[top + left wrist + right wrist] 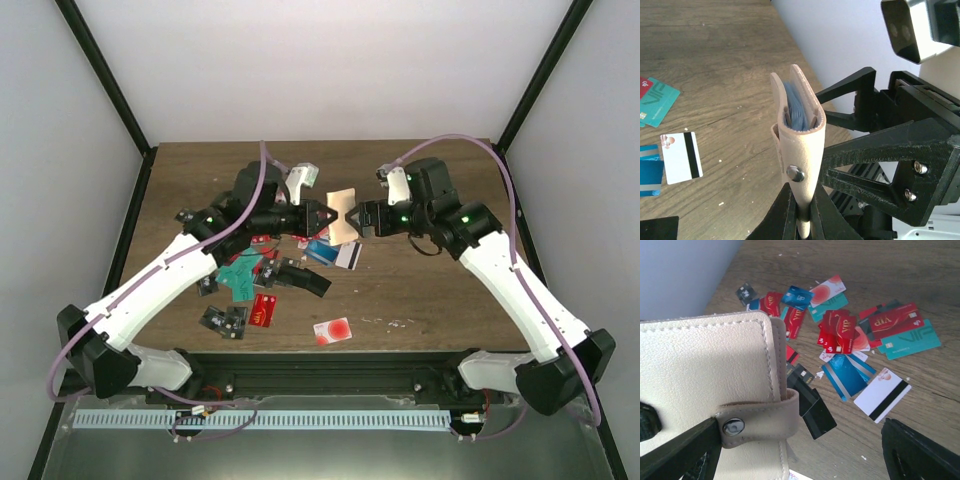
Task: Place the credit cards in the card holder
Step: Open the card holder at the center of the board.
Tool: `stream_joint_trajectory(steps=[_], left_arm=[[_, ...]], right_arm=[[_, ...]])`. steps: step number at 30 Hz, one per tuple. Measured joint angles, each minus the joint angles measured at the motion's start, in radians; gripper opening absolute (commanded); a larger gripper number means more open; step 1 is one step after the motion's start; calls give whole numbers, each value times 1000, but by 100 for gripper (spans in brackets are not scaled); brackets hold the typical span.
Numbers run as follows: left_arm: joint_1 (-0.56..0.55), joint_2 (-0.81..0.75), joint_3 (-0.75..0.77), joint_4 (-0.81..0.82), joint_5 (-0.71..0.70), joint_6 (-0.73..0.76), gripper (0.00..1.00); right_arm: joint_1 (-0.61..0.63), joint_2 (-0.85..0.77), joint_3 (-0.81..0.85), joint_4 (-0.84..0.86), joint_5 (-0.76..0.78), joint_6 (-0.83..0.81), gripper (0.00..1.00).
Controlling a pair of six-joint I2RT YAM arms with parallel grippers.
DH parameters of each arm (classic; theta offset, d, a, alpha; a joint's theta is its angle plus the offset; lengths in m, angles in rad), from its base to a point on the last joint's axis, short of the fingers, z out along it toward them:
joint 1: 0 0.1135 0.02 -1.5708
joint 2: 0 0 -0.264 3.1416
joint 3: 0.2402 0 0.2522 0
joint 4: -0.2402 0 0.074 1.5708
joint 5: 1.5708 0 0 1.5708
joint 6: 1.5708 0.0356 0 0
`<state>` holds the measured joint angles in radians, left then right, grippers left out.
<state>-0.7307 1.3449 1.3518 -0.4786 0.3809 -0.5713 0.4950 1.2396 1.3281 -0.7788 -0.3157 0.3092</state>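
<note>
Left wrist: your left claw (803, 216) clamps the stitched, tan leather card holder (801, 131). Your right claw (800, 452) stands apart.

Top view is bright and even, lit from overhead. White walls (300, 60) near blown out, faint soft shadows on table (430, 300) under my arms (170, 280). Left wrist view: holder (800, 135) sharp, wall behind glares, far table goes soft. Right wrist view: holder pale, washed, unevenly lit. Cards (850, 335) crisp enough. My right fingers (920, 455) black, detail lost, edges soft.
</note>
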Motion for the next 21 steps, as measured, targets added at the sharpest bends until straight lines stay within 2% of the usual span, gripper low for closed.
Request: stream_joint_trajectory(steps=[5, 8, 13, 17, 21], left_arm=[[0, 34, 28, -41, -19, 31, 4], [0, 29, 55, -78, -20, 50, 4], [-1, 13, 92, -93, -34, 76, 4], [0, 18, 96, -121, -48, 92, 4], [0, 38, 107, -150, -48, 112, 4]], right_arm=[[18, 16, 14, -45, 117, 29, 87], [-13, 31, 7, -115, 267, 61, 86], [-64, 33, -24, -194, 381, 109, 84], [-74, -6, -54, -186, 353, 112, 82], [-74, -118, -128, -106, 199, 83, 76]])
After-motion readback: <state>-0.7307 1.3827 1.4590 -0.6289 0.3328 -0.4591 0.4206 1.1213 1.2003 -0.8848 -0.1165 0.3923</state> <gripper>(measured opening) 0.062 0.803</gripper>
